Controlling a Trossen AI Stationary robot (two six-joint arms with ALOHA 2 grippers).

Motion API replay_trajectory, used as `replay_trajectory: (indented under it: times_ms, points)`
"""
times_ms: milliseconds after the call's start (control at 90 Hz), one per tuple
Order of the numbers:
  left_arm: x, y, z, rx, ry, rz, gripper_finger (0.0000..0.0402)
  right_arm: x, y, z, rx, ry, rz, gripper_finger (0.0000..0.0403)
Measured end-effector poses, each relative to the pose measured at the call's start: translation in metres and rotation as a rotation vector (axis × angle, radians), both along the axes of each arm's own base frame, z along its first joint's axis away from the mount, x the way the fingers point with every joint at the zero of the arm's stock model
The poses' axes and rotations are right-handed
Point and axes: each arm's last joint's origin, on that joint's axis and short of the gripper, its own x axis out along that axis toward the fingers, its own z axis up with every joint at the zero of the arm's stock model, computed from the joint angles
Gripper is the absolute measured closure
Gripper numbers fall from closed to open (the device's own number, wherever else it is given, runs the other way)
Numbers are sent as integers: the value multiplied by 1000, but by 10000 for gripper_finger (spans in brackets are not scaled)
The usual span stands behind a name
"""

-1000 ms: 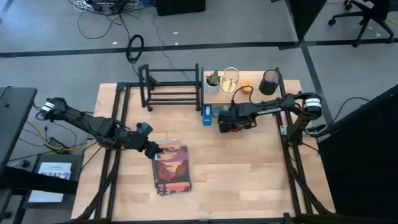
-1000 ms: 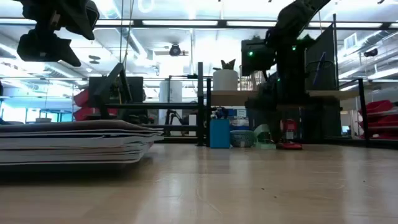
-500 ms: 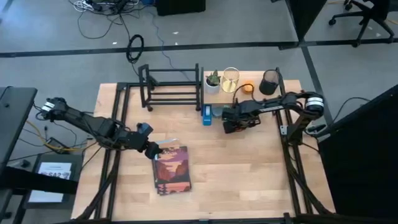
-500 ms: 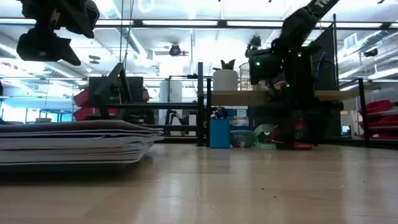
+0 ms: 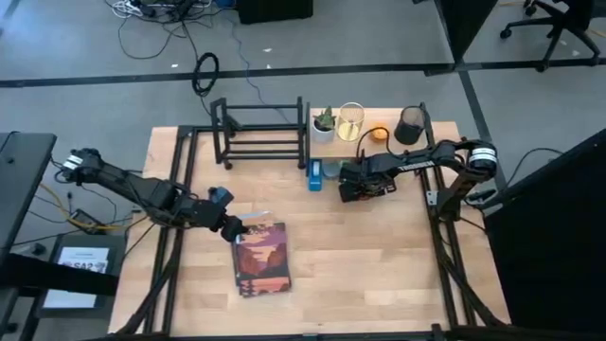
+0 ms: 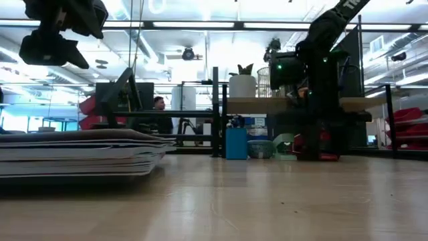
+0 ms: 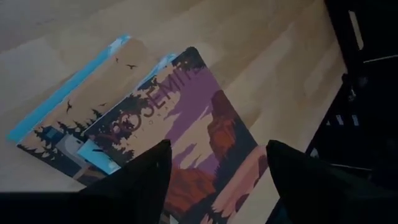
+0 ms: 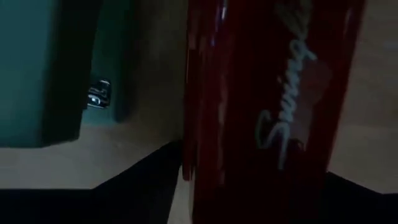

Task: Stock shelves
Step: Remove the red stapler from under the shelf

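Since the earlier frame the right gripper (image 5: 352, 183) has shifted slightly right, mid-frame by the plank shelf (image 5: 437, 125); the black rack (image 5: 260, 133) stands upper centre. Low view: it hangs over a red stapler (image 6: 322, 155). Right wrist: the stapler fills the frame between the fingers; whether they grip it, I cannot tell. Close squarely before lifting. Left gripper (image 7: 217, 180), spread wide, hovers over books (image 7: 155, 130).

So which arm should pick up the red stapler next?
Right: its tool hangs directly over the red stapler beside the wooden shelf. The left tool waits over the books.

table (image 5: 379, 246): pale wood | far edge: black rack (image 5: 260, 133), plank shelf (image 5: 374, 133) | near-left: stack of books (image 5: 262, 258) | by the plank shelf: blue box (image 5: 314, 176)
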Motion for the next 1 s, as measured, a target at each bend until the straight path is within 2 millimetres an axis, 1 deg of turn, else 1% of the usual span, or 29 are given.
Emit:
replay_trajectory:
  times_ms: [78,167,333,356,389,400,533,678,800,844,1000]
  points:
    - [0,0,0,-1,-2,0,161,0,-3,0,-9,2,19,236]
    - [0,0,0,-1,-3,0,161,-2,-5,0,-17,16,38,273]
    - [1,0,1,-4,-10,1,161,-4,-2,3,-15,46,104,275]
    - [1,0,1,-4,-11,1,161,-4,0,3,-11,50,113,289]
    - [1,0,1,-5,-11,1,161,-4,2,5,-4,39,124,323]
    - [1,0,1,-5,-11,1,161,-4,2,6,-1,35,130,327]
    - [1,-1,2,-8,-21,1,161,-5,14,13,27,12,164,322]
    - [2,0,2,0,-26,11,161,-14,29,20,142,40,188,322]
    - [2,0,2,0,-26,11,161,-20,38,28,144,64,168,321]
    - [2,0,2,0,-27,11,161,-21,40,31,142,56,172,309]
    - [2,0,2,0,-26,12,161,-24,47,39,160,29,160,247]
